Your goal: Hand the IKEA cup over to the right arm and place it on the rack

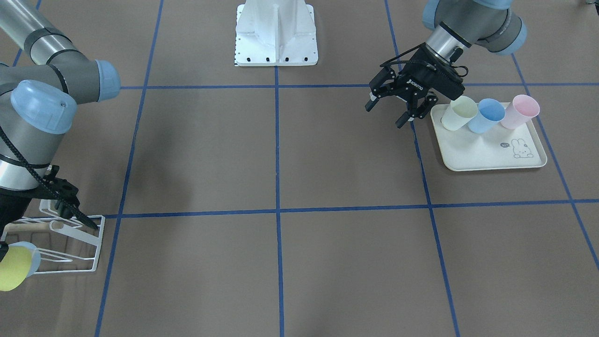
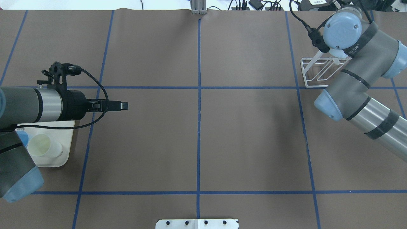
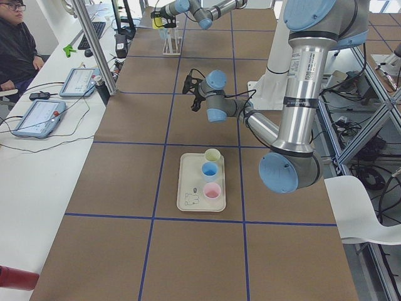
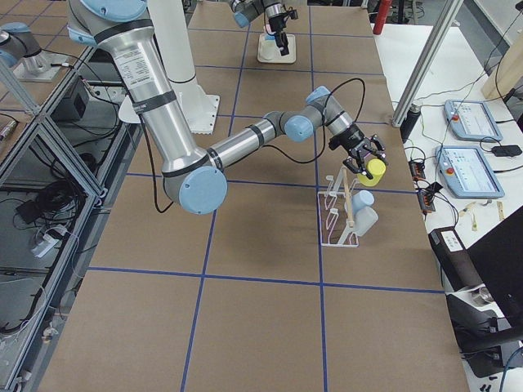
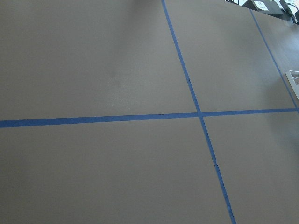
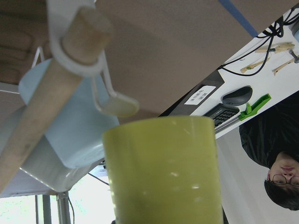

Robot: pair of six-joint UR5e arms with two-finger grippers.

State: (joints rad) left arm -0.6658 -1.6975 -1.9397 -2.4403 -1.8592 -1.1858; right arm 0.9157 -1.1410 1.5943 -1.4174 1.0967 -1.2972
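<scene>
Step in hand: placing on the rack; the hand-over looks done, since the cup is with the right arm
Yellow cup: in the air at the centre right of the right side view, just above the far end of the rack, off the counter
Right gripper: I judge its fingers closed on the yellow cup, because the cup fills the lower middle of the wrist view; the fingers themselves are mostly hidden
Right arm: reaches from the left of that side view across to the rack
Rack detail: in the wrist view a rounded prong sits just above the cup's far end, and the wooden dowel runs along the left; I cannot tell if cup and prong touch
On the rack: a pale blue cup and a whitish cup below it
Left gripper: fingers open and empty, upper right of the front view, just beside the tray
Tray: a cream cup, a blue cup and a pink cup in a row
Left to do: bring the yellow cup onto a free prong, then open the fingers and draw the arm away
</scene>
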